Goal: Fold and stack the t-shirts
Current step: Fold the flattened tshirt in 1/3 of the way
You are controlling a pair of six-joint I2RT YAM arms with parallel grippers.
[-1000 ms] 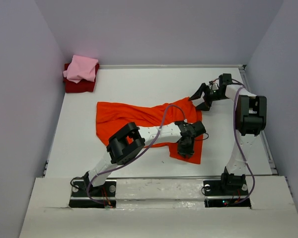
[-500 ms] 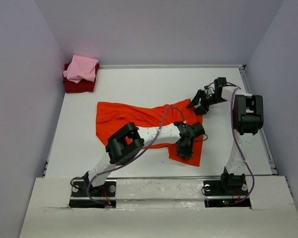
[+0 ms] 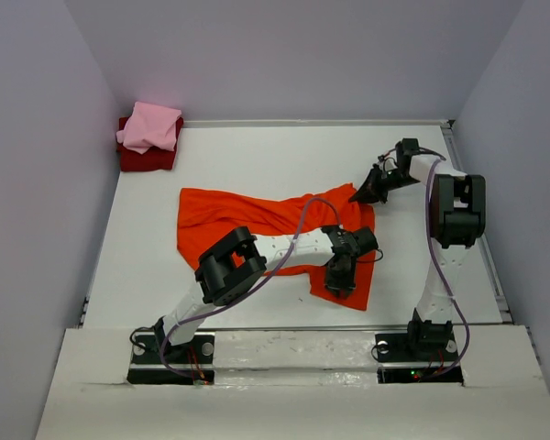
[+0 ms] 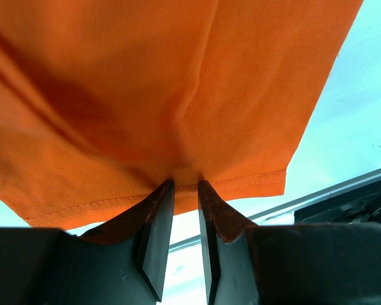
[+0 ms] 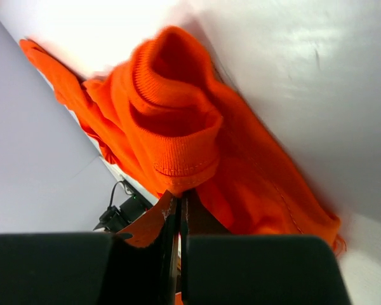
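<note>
Orange-red t-shirt [image 3: 247, 215] lies rumpled mid-table [image 3: 257, 156], the left gripper [image 4: 185, 185] part open over its near hem, the right gripper [image 5: 178, 198] clamped on its ribbed collar edge; folded pink t-shirt [image 3: 151, 126] sits atop dark red t-shirt [image 3: 147, 161] in the far left corner

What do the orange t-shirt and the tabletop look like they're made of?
The orange t-shirt looks like soft matte knit, probably cotton jersey: fine knit grain, a stitched hem, a ribbed collar, loose folds. The tabletop looks like hard, smooth white board with a faint sheen; laminate or paint, can't tell.
</note>
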